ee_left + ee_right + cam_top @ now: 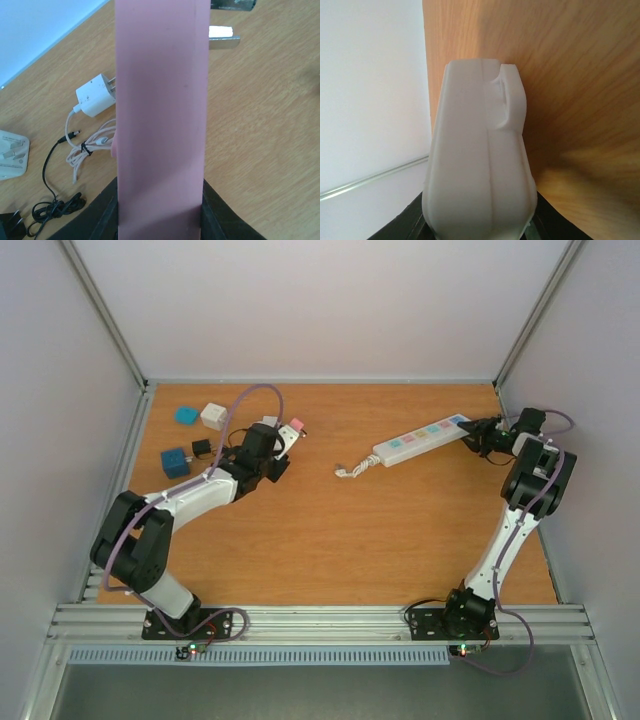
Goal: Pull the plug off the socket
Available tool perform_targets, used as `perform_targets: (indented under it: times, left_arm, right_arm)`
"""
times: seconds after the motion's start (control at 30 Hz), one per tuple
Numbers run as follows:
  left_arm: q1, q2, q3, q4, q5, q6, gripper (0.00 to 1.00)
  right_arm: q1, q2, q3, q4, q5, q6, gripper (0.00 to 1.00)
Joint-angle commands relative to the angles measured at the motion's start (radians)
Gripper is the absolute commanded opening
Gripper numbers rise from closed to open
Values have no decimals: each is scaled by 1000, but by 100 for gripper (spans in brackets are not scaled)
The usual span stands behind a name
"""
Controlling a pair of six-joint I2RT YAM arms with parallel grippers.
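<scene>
The socket is a long white power strip with pastel outlet faces, lying at the back right with its short cord curled at its left end. My right gripper is shut on the strip's right end, which fills the right wrist view. My left gripper is shut on a pink plug at the back left, far from the strip. In the left wrist view the pink plug fills the middle, and its metal prongs show bare at the top.
Left of my left gripper lie a blue cube, a teal block, a white adapter and a black adapter. A white charger with coiled cable and a black cable lie close by. Walls enclose the table.
</scene>
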Motion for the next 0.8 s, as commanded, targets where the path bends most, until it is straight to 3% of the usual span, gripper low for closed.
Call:
perform_targets:
  times: [0.0, 0.13, 0.2, 0.3, 0.43, 0.57, 0.77]
  left_arm:
    - [3, -45, 42, -45, 20, 16, 1]
    - [26, -56, 47, -97, 54, 21, 1]
    - [40, -62, 51, -125, 72, 26, 1]
    - [63, -76, 51, -157, 107, 35, 1]
    - [86, -99, 46, -193, 145, 31, 1]
    - [118, -122, 33, -216, 186, 29, 1]
    - [185, -131, 37, -263, 289, 15, 1]
  right_arm:
    - [-57, 22, 12, 197, 112, 133, 1]
    - [-69, -13, -85, 402, 130, 262, 2]
    - [-70, -32, -147, 483, 123, 322, 7]
    - [-68, -54, -190, 502, 111, 326, 25]
    - [-68, -96, -243, 481, 116, 275, 57]
    - [-68, -133, -271, 426, 121, 221, 75]
    - [-68, -196, -289, 269, 162, 75, 90]
